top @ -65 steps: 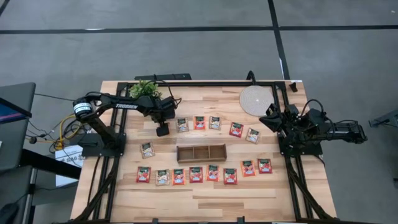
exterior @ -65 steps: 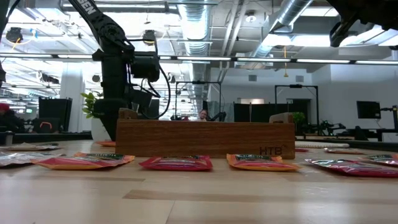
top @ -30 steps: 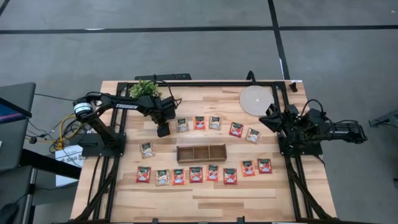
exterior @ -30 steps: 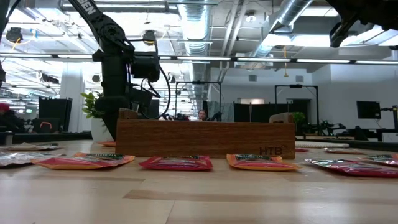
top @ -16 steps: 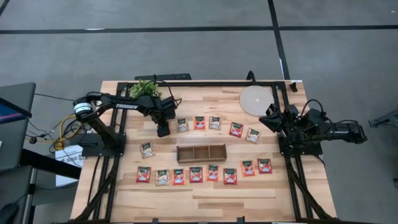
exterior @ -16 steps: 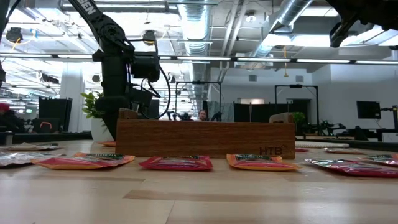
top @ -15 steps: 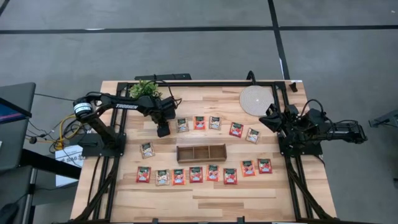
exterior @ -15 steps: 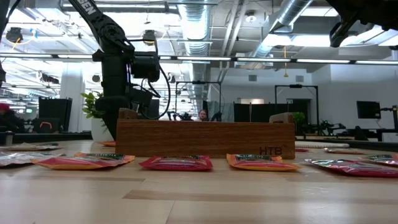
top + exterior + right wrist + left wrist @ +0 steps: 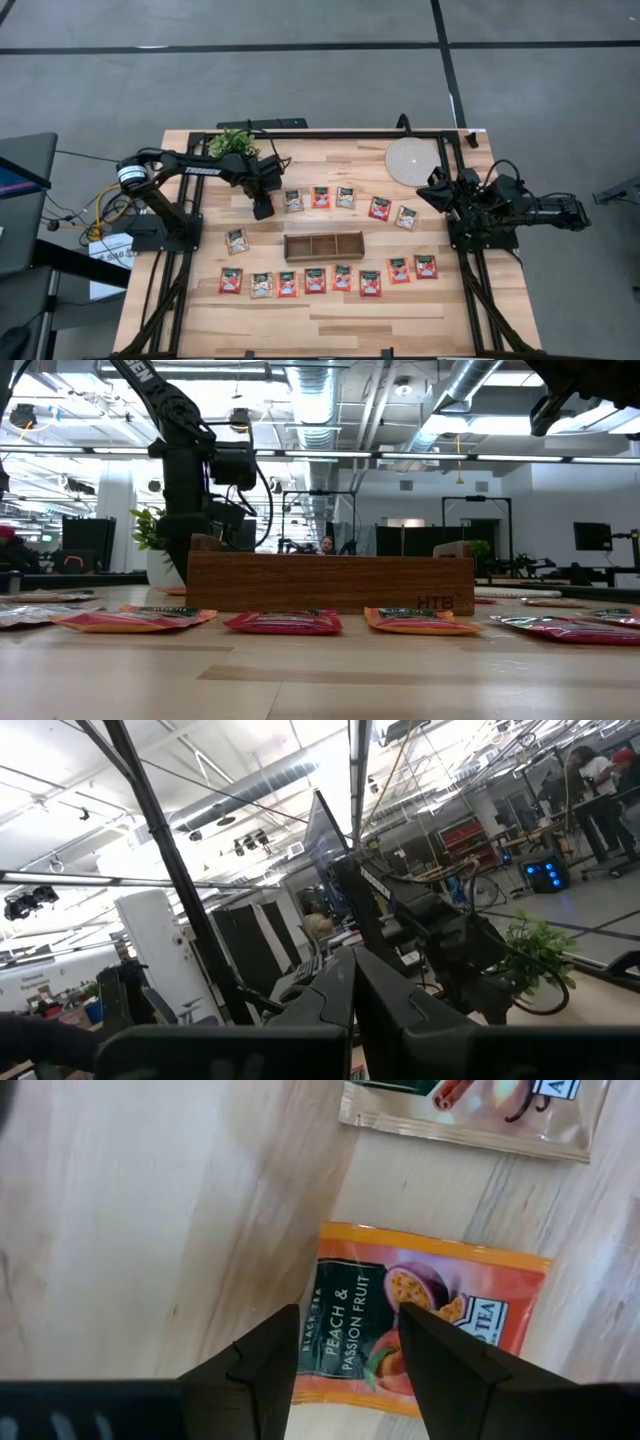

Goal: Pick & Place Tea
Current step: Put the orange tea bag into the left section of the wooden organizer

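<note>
1 sachet targeted: left gripper [image 9: 345,1345] hangs over the orange peach tea sachet [image 9: 425,1325] at the back row's left end, fingers apart, nothing held. Seat both fingers on its near edge before pinching. Right gripper [image 9: 352,982] parked at its side, clamped empty.

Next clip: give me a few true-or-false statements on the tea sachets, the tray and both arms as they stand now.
1. The wooden tray holds no sachets. True.
2. The left gripper has lifted a sachet clear of the table. False: its fingers straddle the peach sachet, which lies flat.
3. The right gripper is shut. True.
4. The right gripper hovers over the tray. False: it sits at the table's right edge.
</note>
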You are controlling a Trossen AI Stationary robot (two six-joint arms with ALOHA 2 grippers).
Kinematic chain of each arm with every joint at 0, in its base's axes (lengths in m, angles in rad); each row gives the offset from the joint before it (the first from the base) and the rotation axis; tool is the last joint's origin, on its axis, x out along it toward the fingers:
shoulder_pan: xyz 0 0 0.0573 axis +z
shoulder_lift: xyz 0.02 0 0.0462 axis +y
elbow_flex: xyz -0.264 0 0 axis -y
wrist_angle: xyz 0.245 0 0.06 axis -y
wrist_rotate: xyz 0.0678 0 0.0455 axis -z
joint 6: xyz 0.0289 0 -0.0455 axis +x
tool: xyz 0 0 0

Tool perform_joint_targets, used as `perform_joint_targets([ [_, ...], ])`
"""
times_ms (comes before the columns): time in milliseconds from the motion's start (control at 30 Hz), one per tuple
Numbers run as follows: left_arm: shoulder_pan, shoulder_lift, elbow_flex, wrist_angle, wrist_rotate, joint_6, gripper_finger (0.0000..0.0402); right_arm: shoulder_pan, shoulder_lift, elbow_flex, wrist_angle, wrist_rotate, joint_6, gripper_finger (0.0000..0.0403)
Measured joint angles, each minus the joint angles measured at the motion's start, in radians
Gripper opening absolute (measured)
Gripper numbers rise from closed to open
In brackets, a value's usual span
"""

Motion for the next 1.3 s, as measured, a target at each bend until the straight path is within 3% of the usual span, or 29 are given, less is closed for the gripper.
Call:
perform_joint_targets([
  [400, 0.000, -0.001, 0.000, 0.000, 0.000, 0.001, 0.0105, 0.000, 0.000, 0.000, 0.000, 0.000, 0.000, 0.0000],
  [1300, 0.000, -0.001, 0.001, -0.023, -0.012, 0.009, 0.0104, 0.000, 0.000, 0.000, -0.023, 0.000, 0.000, 0.0000],
])
